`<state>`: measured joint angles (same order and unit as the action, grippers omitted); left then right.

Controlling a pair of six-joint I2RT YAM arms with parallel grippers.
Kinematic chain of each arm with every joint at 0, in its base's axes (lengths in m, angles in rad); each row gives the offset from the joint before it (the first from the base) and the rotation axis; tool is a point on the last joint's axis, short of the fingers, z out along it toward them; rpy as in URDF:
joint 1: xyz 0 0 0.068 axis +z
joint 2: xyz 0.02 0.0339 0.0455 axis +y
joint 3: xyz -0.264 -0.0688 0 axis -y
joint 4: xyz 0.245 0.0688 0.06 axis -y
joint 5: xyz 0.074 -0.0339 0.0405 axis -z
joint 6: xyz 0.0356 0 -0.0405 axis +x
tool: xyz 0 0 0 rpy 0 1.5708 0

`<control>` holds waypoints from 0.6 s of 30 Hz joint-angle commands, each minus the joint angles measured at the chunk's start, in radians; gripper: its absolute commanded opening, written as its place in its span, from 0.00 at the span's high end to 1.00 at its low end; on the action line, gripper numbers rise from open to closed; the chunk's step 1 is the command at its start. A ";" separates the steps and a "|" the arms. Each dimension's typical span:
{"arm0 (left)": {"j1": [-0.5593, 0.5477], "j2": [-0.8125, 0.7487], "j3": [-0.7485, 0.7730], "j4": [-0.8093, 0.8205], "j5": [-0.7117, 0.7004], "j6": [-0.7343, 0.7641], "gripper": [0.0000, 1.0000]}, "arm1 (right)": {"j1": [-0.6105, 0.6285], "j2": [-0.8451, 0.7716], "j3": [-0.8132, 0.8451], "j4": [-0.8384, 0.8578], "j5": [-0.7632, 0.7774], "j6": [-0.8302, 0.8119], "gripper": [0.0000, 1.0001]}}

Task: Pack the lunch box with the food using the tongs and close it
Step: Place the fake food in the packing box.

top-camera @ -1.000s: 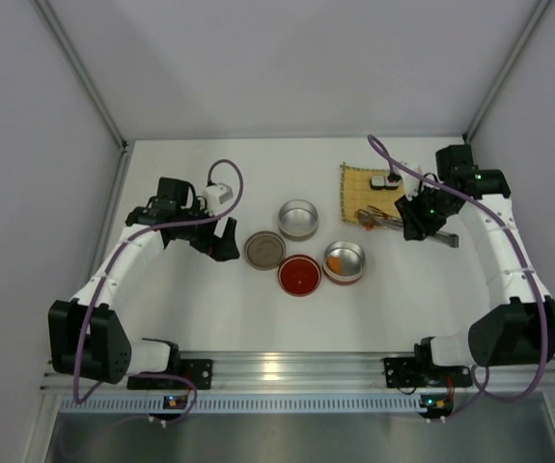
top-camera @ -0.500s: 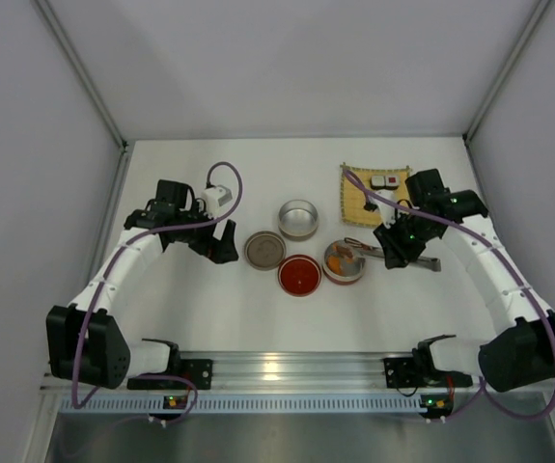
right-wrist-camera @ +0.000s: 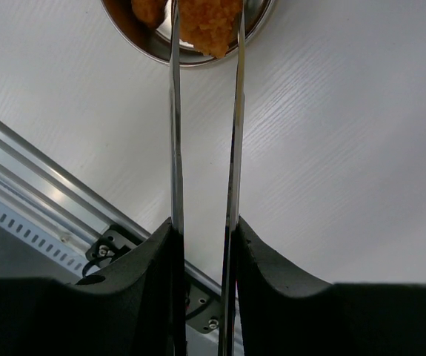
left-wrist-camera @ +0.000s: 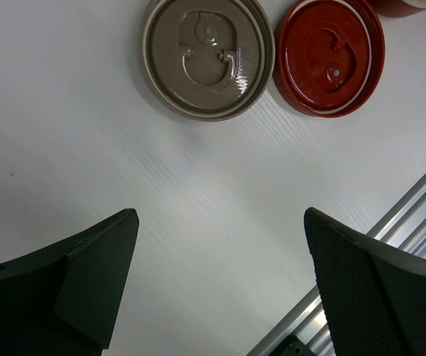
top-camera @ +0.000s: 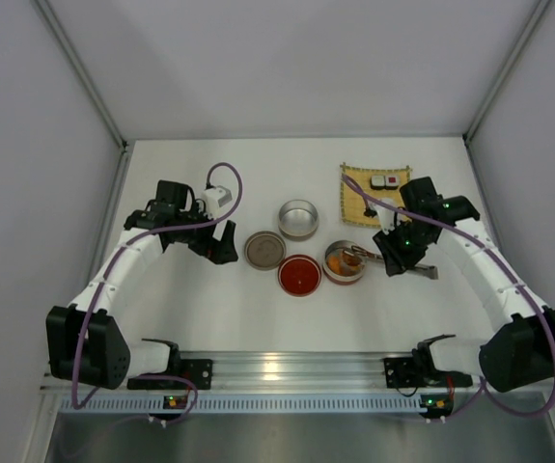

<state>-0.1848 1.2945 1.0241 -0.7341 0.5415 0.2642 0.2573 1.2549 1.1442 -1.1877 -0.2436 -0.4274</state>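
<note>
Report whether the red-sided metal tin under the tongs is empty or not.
Not empty: the round red-sided metal tin holds an orange fried piece, and slim silver tongs pinch another over it.

Right wrist view: the top edge cuts off the tips of the tongs (right-wrist-camera: 175, 133), most of the steel bowl (right-wrist-camera: 198, 62), the upper part of the fried piece (right-wrist-camera: 209, 26) between the tong arms, and nearly all of a second fried piece (right-wrist-camera: 147, 9). The bottom edge cuts off the tongs' joined end.

Left wrist view: a red container (left-wrist-camera: 409, 6) is cropped at the top right corner; contents indeterminable.

Top view: the sushi rolls (top-camera: 385, 180) are too small to resolve.
</note>
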 commanded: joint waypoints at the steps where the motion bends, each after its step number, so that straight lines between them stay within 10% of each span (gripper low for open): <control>1: 0.004 -0.029 -0.002 0.001 0.003 0.009 0.02 | 0.023 0.008 -0.004 0.085 0.007 0.045 1.00; 7: 0.004 -0.034 -0.012 0.005 0.005 0.009 0.02 | 0.037 0.008 -0.024 0.128 0.020 0.061 1.00; 18: 0.004 -0.038 -0.021 0.016 0.005 0.003 0.02 | 0.049 0.020 -0.009 0.128 0.033 0.064 0.57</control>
<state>-0.1848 1.2850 1.0039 -0.7338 0.5343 0.2638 0.2878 1.2766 1.1183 -1.1152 -0.2134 -0.3740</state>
